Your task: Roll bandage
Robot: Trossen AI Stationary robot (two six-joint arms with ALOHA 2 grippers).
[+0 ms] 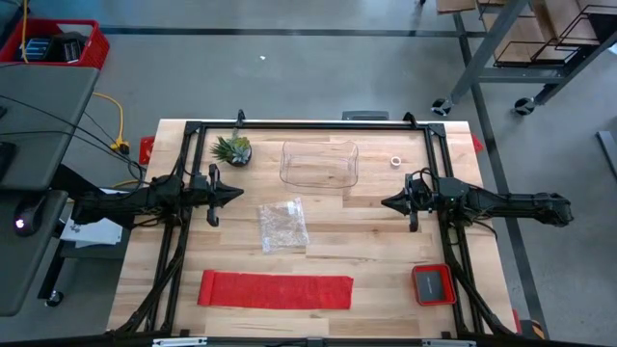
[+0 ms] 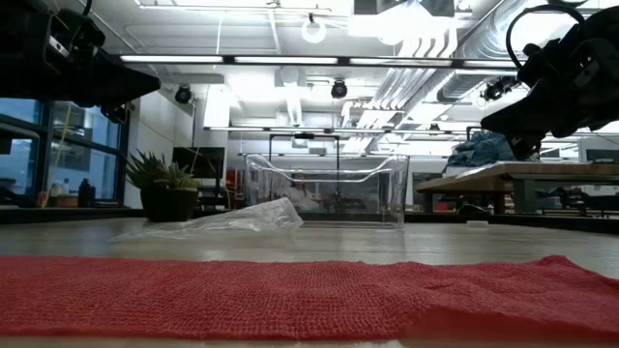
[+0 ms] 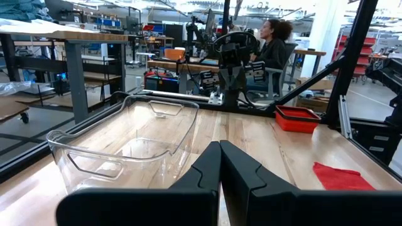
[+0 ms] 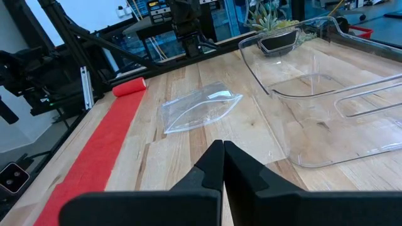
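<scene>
The bandage (image 1: 277, 290) is a bright red strip lying flat along the table's near edge; it fills the foreground of the low view (image 2: 290, 295) and shows in the right wrist view (image 4: 100, 147), with one end rolled up a little (image 4: 129, 86). My left gripper (image 1: 238, 194) hovers shut and empty over the table's left middle. My right gripper (image 1: 386, 203) hovers shut and empty over the right middle. Both are well above and away from the bandage.
A clear plastic bin (image 1: 320, 162) stands at the far middle, a clear crinkly bag (image 1: 282, 226) lies at the centre, a small potted plant (image 1: 232, 149) at the far left, a small red tray (image 1: 434, 284) at the near right. A person sits beyond the table (image 3: 273, 47).
</scene>
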